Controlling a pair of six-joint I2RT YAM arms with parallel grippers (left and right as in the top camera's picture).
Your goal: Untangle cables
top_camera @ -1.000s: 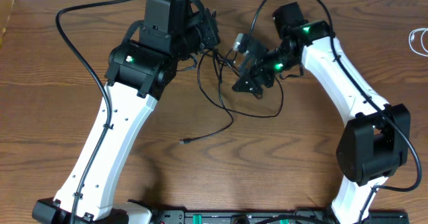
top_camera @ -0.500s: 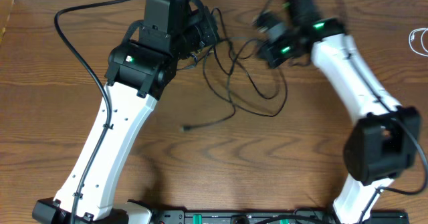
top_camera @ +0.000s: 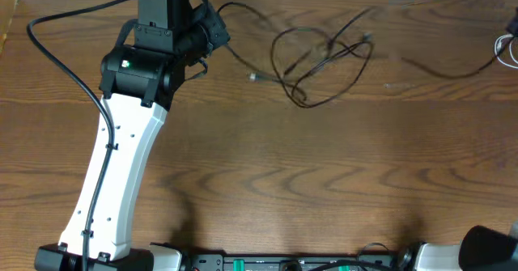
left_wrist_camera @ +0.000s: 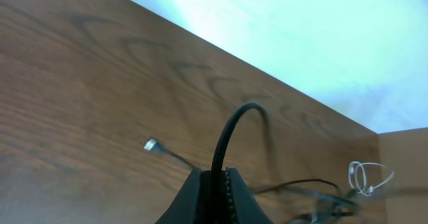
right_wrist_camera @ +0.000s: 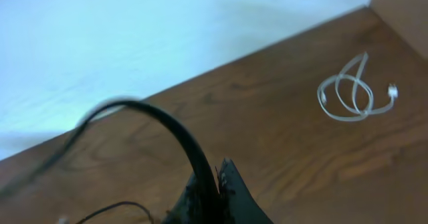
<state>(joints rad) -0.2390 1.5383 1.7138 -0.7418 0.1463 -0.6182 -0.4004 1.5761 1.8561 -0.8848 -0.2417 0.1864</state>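
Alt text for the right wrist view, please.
The right gripper holds a black cable in its shut jaws; the cable arches up and leftward, blurred, over a wooden table. A white cable lies loosely coiled on the table at the right, apart from the gripper.

L arm white links, black joints, green LED, thick black wire, black L hand

Right claw clamped on arching black cable (blurred leftward), coiled white cable on table
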